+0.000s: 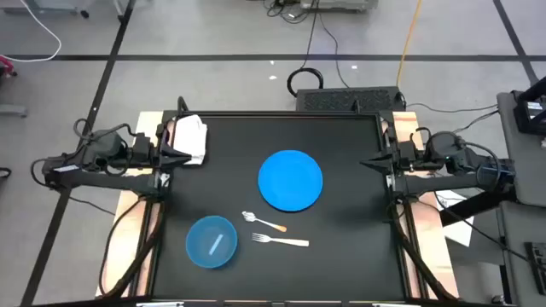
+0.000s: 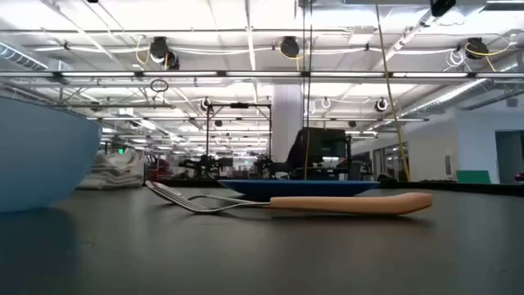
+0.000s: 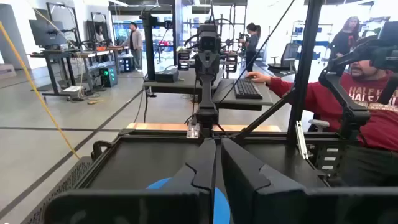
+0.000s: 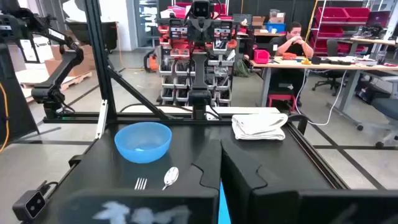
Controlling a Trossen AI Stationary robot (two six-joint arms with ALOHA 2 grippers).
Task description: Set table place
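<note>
- Two arms wait at opposite edges of the table (image 1: 341,170), and neither gripper holds anything: the left gripper (image 1: 181,155) is parked at the left edge, the right gripper (image 1: 368,162) at the right edge, both pointing inward.
- Jaws: on each wrist view the two dark fingers meet with barely a slit between them, so both read as closed on nothing.
- Here's the spread: the blue plate (image 1: 291,180) sits about mid-table, slightly toward the right arm. The blue bowl (image 1: 211,241) lies near the front left.
- Between them, the fork (image 1: 283,241) lies with its long axis running across the table, tines toward the bowl, pale handle toward the right side. The spoon (image 1: 262,221) lies just behind it, slightly angled.
- A folded white cloth (image 1: 189,139) rests at the back left corner, just beside the left gripper.
- The relation that matters: the cloth is the left arm's nearest pick; the bowl also falls on its side.
- The plate is nearer the right arm, and the fork's handle points its way, which I'd judge favours a right-hand grasp across the handle.
</note>
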